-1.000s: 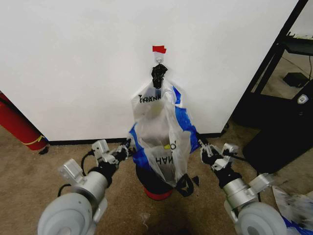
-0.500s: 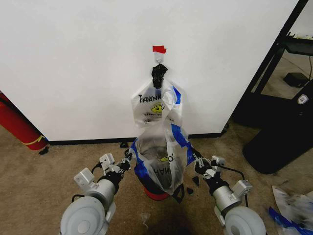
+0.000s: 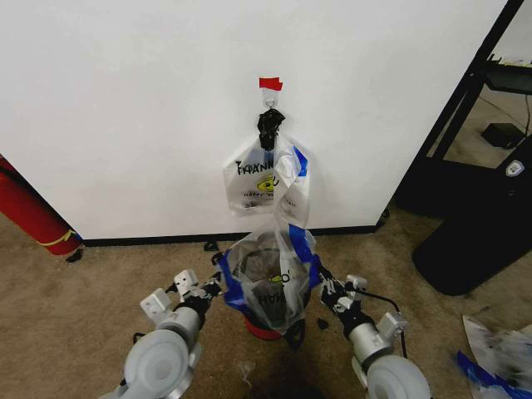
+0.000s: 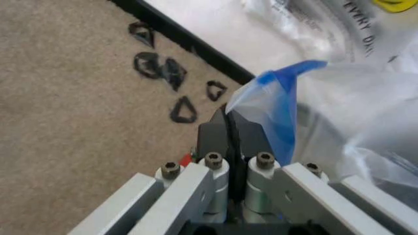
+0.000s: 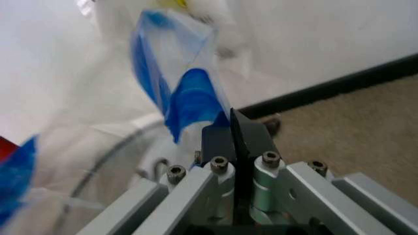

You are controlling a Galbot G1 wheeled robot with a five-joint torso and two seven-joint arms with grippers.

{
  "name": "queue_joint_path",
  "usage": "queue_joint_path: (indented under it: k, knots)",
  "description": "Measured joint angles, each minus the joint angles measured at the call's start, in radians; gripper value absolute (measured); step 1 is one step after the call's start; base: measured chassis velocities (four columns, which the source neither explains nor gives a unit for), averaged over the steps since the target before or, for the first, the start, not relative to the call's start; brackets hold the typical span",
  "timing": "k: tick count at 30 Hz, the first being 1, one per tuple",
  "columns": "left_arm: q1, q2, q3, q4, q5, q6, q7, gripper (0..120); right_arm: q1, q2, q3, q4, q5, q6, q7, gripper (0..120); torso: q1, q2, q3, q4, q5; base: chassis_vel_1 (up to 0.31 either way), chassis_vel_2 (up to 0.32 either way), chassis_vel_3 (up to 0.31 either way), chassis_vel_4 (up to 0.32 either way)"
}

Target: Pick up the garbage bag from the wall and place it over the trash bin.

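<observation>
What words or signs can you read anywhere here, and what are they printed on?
"FRANK", or near it, with the start creased: bags on the hook, above a yellow smiley; the small lines beneath are blurred.
"HA", partly folded: garbage bag held over the trash bin.
"EVERY DA", cut off: hanging bags, left wrist view.
Shield sign: black cabinet, unreadable.

Floor under me: brown short-pile carpet [image 3: 75,307], running to the black baseboard [image 3: 150,240] at the white wall. Trash bin [image 3: 264,326] sits on it between my arms, red base band down, near the baseboard. Small black loop-shaped scraps [image 4: 164,68] lie scattered on the carpet beside the baseboard. Crumpled blue-and-clear plastic [image 3: 490,366] lies on the carpet far right.
</observation>
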Motion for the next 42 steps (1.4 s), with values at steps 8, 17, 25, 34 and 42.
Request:
queue_joint_path:
  k: [8, 17, 25, 34, 42]
  knots:
    - [-0.008, 0.01, -0.003, 0.003, -0.021, 0.043, -0.028, 0, 0.004, -0.001, 0.01, -0.022, -0.006, -0.032, 0.037, 0, 0.0, 0.0, 0.0, 0.0001, -0.0002, 0.0, 0.0, 0.0, 0.0]
    - [0.005, 0.009, -0.024, -0.114, -0.021, 0.075, -0.065, 12, -0.004, 0.02, -0.008, -0.002, -0.01, -0.037, 0.04, 0, 0.0, 0.0, 0.0, 0.0001, -0.0001, 0.0, 0.0, 0.0, 0.0]
    - [0.062, 0.046, -0.106, -0.196, -0.028, 0.092, -0.09, 44, -0.002, 0.023, -0.001, -0.001, -0.009, -0.036, 0.04, 0, 0.0, 0.0, 0.0, 0.0, -0.0002, 0.0, 0.0, 0.0, 0.0]
    - [0.257, 0.089, -0.109, -0.214, 0.035, 0.128, 0.15, 78, -0.003, 0.02, 0.011, -0.006, -0.004, -0.03, 0.039, 0, 0.0, 0.0, 0.0, 0.0003, -0.0001, 0.0, 0.0, 0.0, 0.0]
    - [0.169, 0.069, -0.059, -0.14, 0.004, 0.218, 0.146, 99, -0.004, 0.019, 0.019, -0.005, 0.004, -0.028, 0.037, 0, 0.0, 0.0, 0.0, -0.0002, -0.0001, 0.0, 0.0, 0.0, 0.0]
